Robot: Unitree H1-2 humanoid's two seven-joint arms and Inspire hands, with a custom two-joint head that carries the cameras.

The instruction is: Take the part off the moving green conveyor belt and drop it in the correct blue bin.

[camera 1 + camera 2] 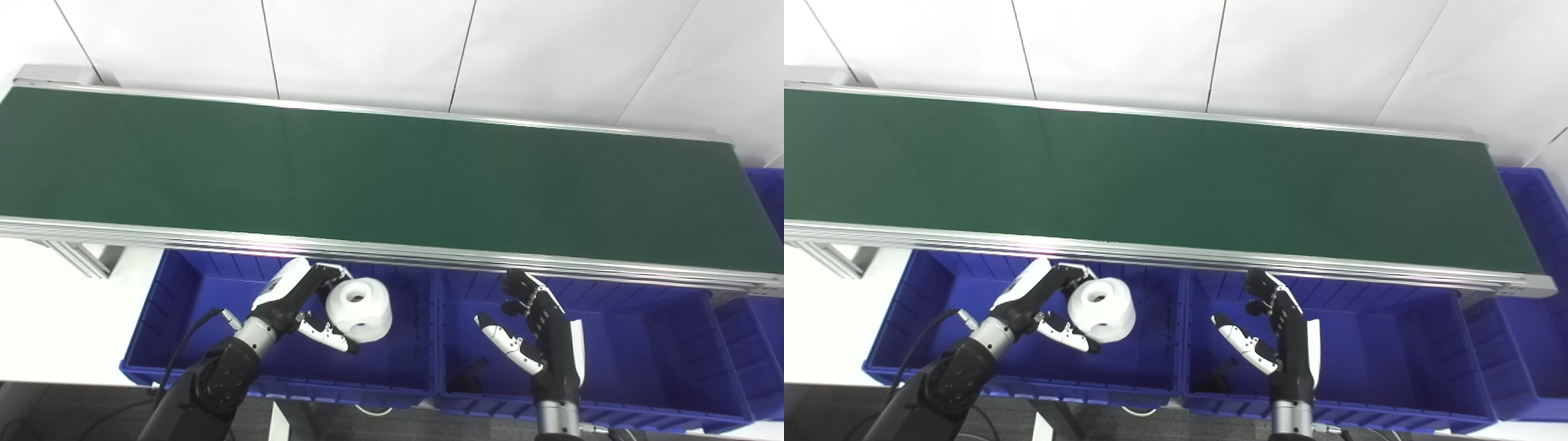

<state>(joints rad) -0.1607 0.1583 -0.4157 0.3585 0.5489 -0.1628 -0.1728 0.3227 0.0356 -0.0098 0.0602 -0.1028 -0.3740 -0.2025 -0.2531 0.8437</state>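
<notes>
The part is a white round cylinder with holes [360, 309]; it also shows in the right eye view [1102, 309]. My left hand [301, 303] is shut on it, fingers over its top and thumb under it, holding it above the left blue bin [184, 331]. My right hand [539, 327] is open and empty, fingers spread, above the middle blue bin [643, 367]. The green conveyor belt [380, 184] carries nothing in view.
A small dark object [468, 375] lies in the middle bin near its front left corner. A third blue bin [765, 190] stands at the belt's right end. The belt's aluminium front rail [392, 251] runs just above both hands.
</notes>
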